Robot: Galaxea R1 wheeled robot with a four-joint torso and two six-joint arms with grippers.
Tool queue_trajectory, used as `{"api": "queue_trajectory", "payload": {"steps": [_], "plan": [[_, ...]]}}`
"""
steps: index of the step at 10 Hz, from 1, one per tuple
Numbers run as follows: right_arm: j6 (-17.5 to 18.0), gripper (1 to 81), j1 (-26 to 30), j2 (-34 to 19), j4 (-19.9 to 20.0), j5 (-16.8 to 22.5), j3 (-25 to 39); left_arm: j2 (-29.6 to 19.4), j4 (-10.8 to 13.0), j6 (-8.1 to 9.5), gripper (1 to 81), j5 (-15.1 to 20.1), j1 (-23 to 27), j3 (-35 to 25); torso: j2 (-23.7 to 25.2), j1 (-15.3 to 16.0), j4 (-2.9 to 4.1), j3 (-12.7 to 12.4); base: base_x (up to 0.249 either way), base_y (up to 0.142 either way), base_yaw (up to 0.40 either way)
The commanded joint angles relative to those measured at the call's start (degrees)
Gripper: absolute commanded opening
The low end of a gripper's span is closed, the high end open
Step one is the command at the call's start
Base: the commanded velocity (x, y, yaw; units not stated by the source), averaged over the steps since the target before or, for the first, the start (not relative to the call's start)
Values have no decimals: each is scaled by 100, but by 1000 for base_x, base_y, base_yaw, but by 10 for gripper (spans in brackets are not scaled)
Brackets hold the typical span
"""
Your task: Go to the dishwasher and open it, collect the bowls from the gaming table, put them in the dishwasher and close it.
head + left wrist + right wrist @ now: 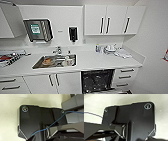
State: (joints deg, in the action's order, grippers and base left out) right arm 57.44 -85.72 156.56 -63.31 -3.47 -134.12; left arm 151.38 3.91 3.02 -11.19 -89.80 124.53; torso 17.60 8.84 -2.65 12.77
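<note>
dishwasher open – dark, seemingly racked interior

Bright even indoor light, white cabinets near washed out, soft blur throughout, wide-angle bowing at edges, glare on steel sink, open dishwasher interior dark, wrist views' black plates underexposed against pale floor.

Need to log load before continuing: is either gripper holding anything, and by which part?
Cannot be told: the wrist views do not reveal the fingers or any bowl.

The dishwasher stands open under the white counter, right of the sink.
</note>
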Motion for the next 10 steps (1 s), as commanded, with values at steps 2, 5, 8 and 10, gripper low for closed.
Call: {"api": "queue_trajectory", "payload": {"steps": [2, 5, 8, 10], "plan": [[-23, 811, 226, 0, -85, -171, -253, -117, 92, -12, 811, 284, 142, -51, -748, -486, 0, -737, 0, 0, 0], [-23, 811, 217, 35, -77, -171, -394, -91, 101, -39, 811, 284, 142, -51, -693, -466, 0, -693, 0, 0, 0], [-5, 811, 235, 281, -33, -136, -727, 120, 39, -12, 811, 284, 142, 194, -749, -527, -2, -756, 0, 0, 0], [30, 811, 183, 710, -33, -144, -1454, 523, 22, 23, 811, 310, 141, 920, -747, -533, -2, -756, 0, 0, 0]]}}
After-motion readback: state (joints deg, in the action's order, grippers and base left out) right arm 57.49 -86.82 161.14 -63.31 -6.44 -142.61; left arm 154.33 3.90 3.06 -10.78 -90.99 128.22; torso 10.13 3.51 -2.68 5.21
